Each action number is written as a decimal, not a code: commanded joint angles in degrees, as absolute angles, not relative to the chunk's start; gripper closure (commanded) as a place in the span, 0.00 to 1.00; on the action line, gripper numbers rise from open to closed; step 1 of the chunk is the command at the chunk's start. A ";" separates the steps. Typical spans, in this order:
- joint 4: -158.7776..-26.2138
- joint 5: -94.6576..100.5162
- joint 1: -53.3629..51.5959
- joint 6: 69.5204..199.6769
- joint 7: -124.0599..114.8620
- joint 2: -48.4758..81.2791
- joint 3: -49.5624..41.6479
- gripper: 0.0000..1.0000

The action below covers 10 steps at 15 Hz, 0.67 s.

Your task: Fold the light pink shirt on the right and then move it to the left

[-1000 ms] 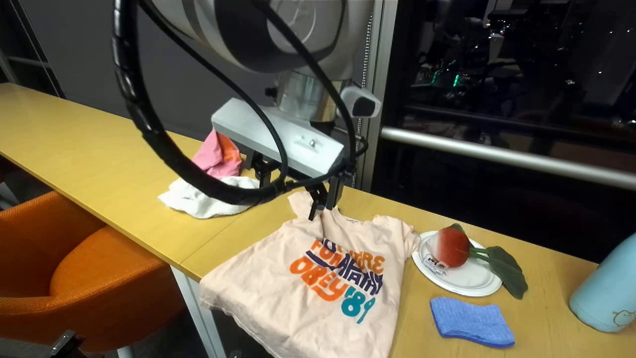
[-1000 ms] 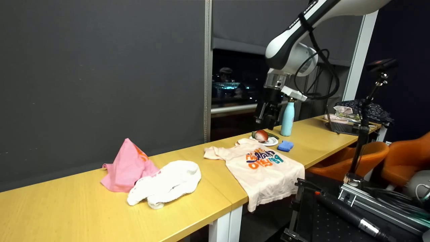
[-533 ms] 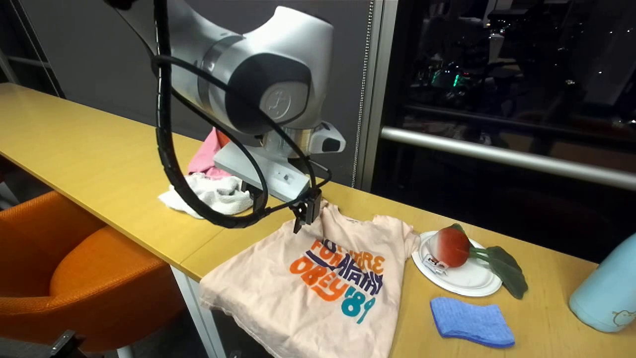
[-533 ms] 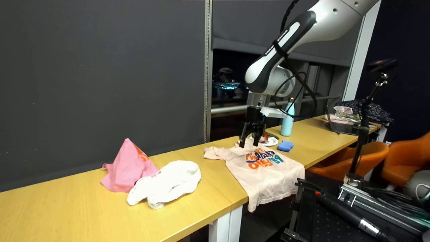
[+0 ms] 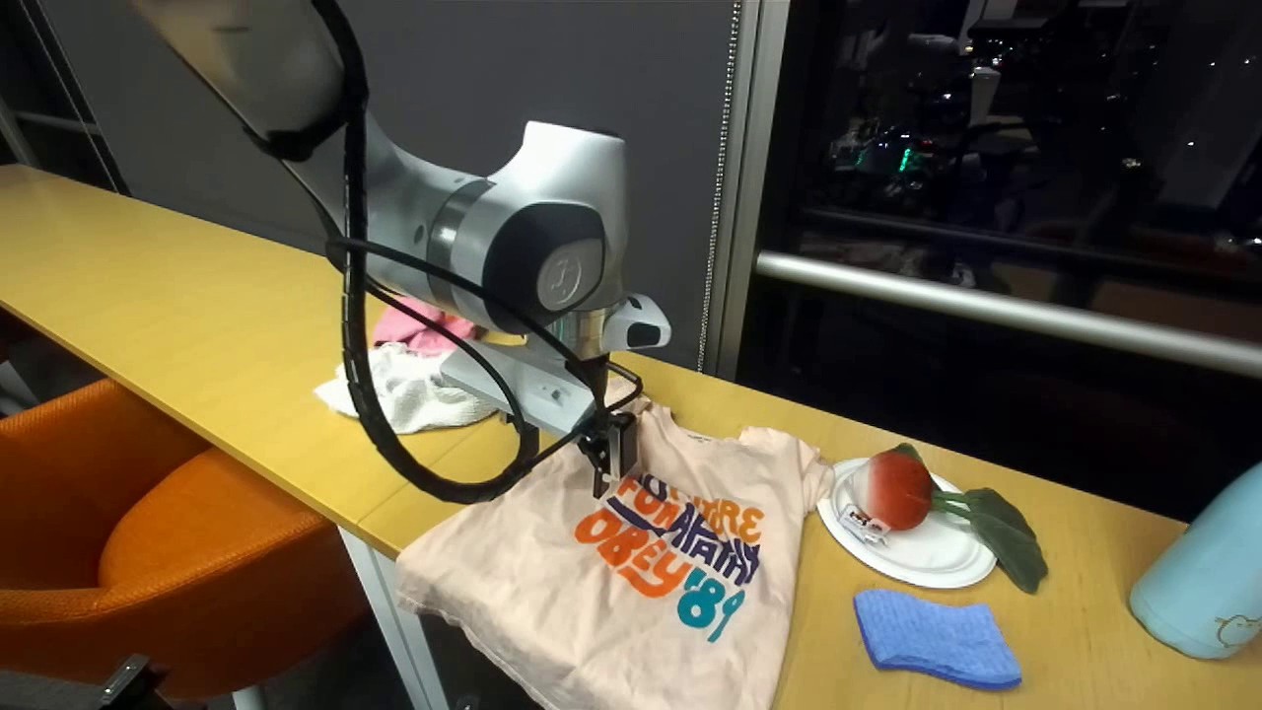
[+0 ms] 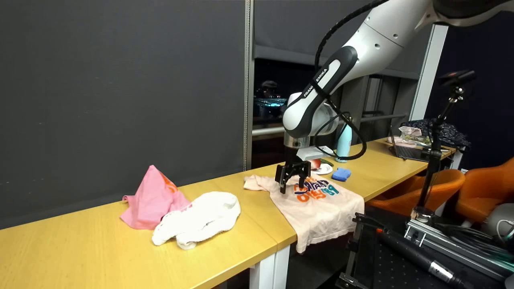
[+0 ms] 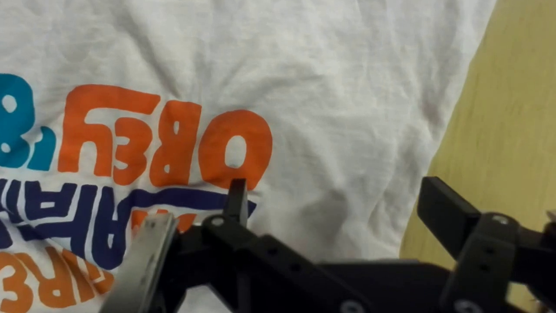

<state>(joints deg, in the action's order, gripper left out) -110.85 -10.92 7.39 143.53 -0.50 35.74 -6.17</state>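
Observation:
The light pink shirt (image 5: 631, 592) lies spread out with coloured lettering, its hem hanging over the table's front edge. It also shows in an exterior view (image 6: 321, 208) and fills most of the wrist view (image 7: 312, 100). My gripper (image 6: 292, 186) is open and empty, pointing down over the shirt's side near the lettering. In the wrist view, the gripper (image 7: 332, 187) has one finger over the lettering and the other over bare table past the shirt's side edge. No cloth is pinched between the fingers. Whether the fingertips touch the cloth, I cannot tell.
A white cloth (image 6: 204, 216) and a pink cloth (image 6: 150, 200) lie farther along the yellow table (image 6: 80, 257). Beside the shirt are a white plate (image 5: 937, 572) with a red-and-white vegetable (image 5: 899, 490), a blue cloth (image 5: 937, 641) and a blue bottle (image 5: 1208, 582).
My gripper has come down towards the shirt, moving left in an exterior view, and now hovers low over the shirt's side. The shirt and the other objects have not moved.

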 commanded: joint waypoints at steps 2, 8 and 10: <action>-106.26 -8.26 6.86 142.86 -4.63 39.71 -6.73 0.00; -103.65 -6.94 6.40 143.43 -6.71 43.17 -7.29 0.00; -103.01 -6.53 6.28 143.70 -7.30 43.90 -7.38 0.07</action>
<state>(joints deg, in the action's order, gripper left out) -105.04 -8.18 7.20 143.52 -5.17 42.41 -6.52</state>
